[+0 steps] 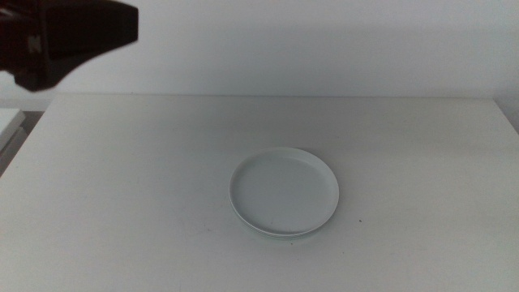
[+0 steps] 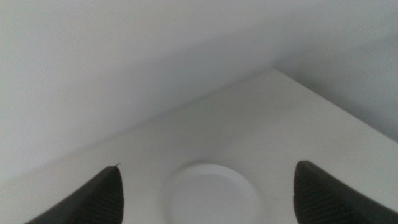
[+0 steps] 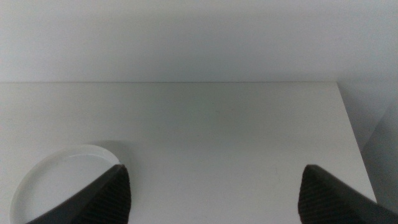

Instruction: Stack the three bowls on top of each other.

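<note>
I saw one stack of shallow round low-rimmed dishes (image 1: 284,191) resting on the white tabletop (image 1: 122,203), slightly right of centre and toward the near edge. The top dish looked white with a faint mint cast, and a second rim showed just under it at the near side. Whether a third lay beneath, I could not tell from the middle view.

My judgement was that the stacking was finished or close to it, so the step in hand was a clean retreat. Doing it well meant lifting straight up, keeping both arms high, and letting nothing brush the rims, since plates this flat slide easily on one another.

The left hand (image 2: 205,193) hung high and to the left of the stack with its two dark jaws spread wide, holding nothing and touching nothing. The stack appeared between them in its wrist view, well below. In the middle view the left arm's dark body (image 1: 65,36) sat high at the far left corner.

The right hand (image 3: 214,193) was likewise spread wide and empty. The stack's rim (image 3: 62,155) showed just beside one jaw in its wrist view, not touching it as far as I could see. That arm stayed out of the middle view.
</note>
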